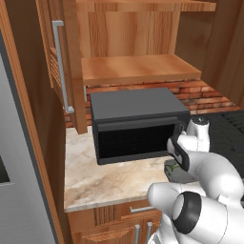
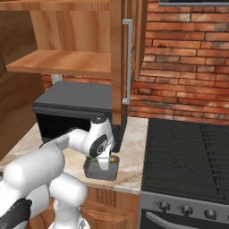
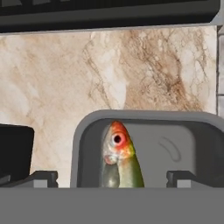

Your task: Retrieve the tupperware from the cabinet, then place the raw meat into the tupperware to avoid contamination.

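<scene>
Fingers (image 3: 112, 178) spread apart over a small silvery-green fish with an orange-red head (image 3: 117, 153), which lies inside a dark grey see-through rectangular tub (image 3: 87, 131).

From the right base view, the tub (image 2: 95, 171) sits on the beige marble surface (image 2: 132, 152) near its front edge, under the white arm's hand. Behind it stands a large black microwave box (image 1: 136, 121). Above hangs the reddish-brown wooden wall cabinet (image 1: 138, 66), doors open, silver bar handle (image 1: 61, 66) showing.

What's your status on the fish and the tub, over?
Gripper open, low over tupperware on the counter. Raw meat inside the tub, between the fingertips. Nothing in the way.
</scene>
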Tool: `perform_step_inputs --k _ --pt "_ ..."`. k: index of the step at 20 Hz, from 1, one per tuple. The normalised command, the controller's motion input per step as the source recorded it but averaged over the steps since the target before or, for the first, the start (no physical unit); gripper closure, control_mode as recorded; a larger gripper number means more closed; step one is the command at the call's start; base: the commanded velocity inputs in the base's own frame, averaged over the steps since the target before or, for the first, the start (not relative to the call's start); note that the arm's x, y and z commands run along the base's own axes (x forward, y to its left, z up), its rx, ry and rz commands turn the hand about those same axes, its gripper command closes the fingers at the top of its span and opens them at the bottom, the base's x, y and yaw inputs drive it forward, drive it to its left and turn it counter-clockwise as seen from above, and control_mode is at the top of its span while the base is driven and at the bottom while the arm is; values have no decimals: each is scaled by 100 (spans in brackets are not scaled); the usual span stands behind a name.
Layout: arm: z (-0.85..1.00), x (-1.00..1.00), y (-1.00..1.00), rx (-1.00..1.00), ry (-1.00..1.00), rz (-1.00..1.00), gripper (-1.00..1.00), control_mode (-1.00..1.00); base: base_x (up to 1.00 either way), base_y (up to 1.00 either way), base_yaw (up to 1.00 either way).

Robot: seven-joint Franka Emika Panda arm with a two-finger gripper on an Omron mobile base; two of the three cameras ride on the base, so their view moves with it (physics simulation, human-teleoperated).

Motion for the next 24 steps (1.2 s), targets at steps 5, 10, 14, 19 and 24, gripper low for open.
perform_step_inputs --k 5,10,14,19,24 --pt "12 -2 -3 0 0 -2 -100 -100 0 0 0" --pt "5 -4 -1 0 0 -2 -100 -100 0 0 0" --pt "0 -4 4 0 0 0 -100 -100 0 0 0" --pt "0 0 10 0 0 0 -100 -100 0 0 0" --pt "10 0 9 0 0 0 -100 -100 0 0 0"
